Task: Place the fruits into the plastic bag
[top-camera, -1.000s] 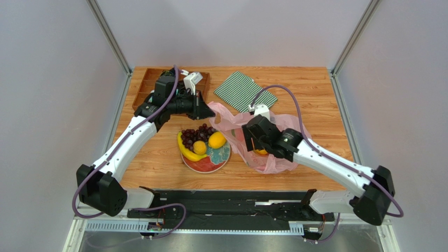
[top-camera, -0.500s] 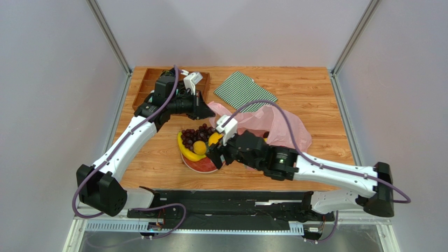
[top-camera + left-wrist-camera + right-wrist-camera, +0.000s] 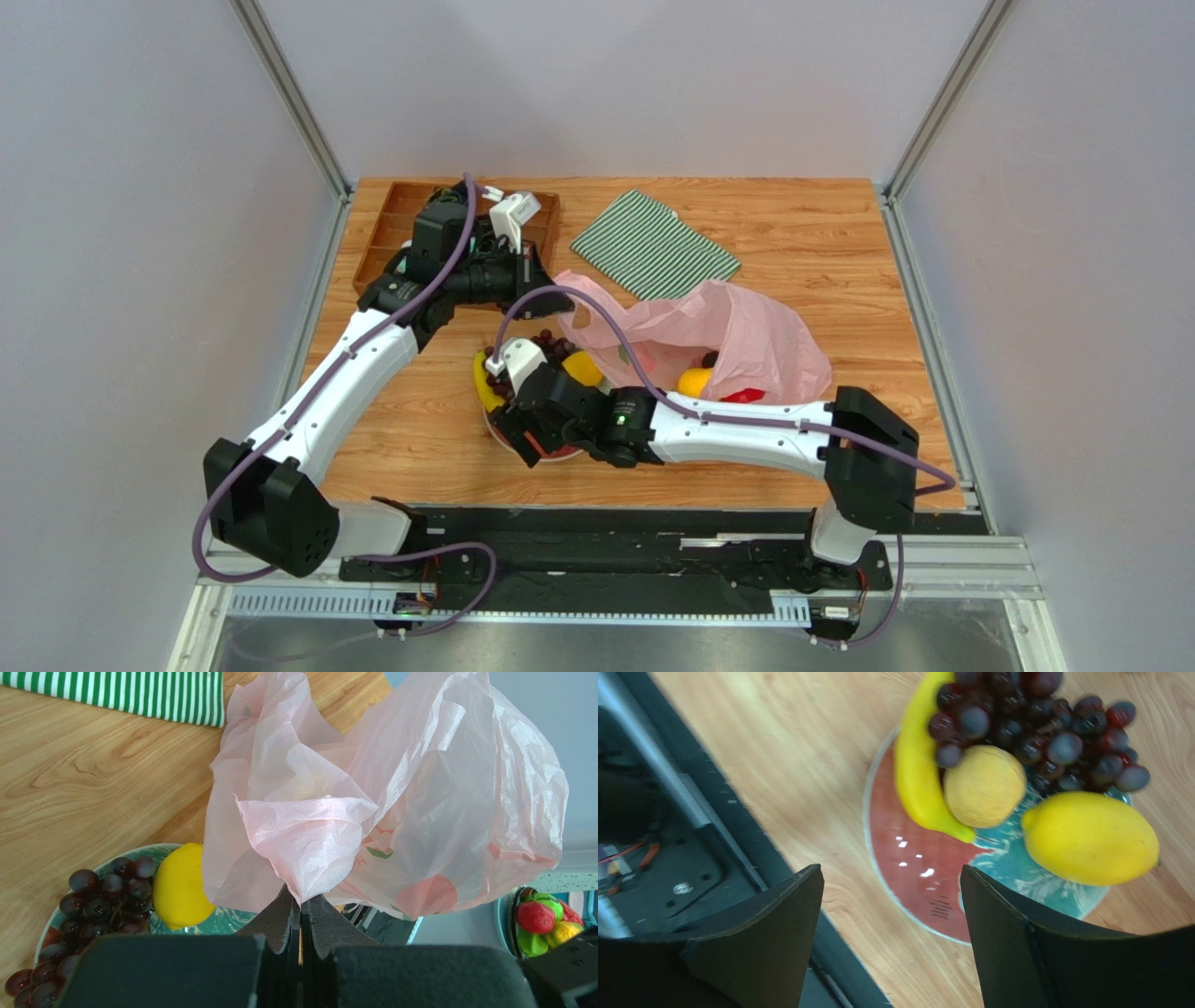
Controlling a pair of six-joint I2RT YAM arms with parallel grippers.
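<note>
From above, my left hand [image 3: 544,297] is pinched on the near lip of the plastic bag [image 3: 758,333], holding it up off the worktop [image 3: 842,252] so the mouth faces the plate [image 3: 558,451]; an orange fruit [image 3: 693,381] and a red apple [image 3: 744,396] already lie inside. My right hand [image 3: 526,420] hangs over the plate with nothing in it.

On my left wrist, the fingers are fully closed with a fold of pink film clamped between them; the lemon [image 3: 179,885] and grapes [image 3: 105,896] sit on the plate just beside the hanging lip.

On my right wrist, the fingers stand wide apart, with only the plate's red rim between them. The banana [image 3: 917,777], a round tan fruit [image 3: 983,785], the lemon and the grapes are all ahead of the tips; the tan fruit touches the banana and the grapes.

I judge the step to be taking the next fruit. The lemon lies apart from the rest, so I would reach further in, straddle its short width and close gently; meanwhile the left should hold the lip high and steady.
</note>
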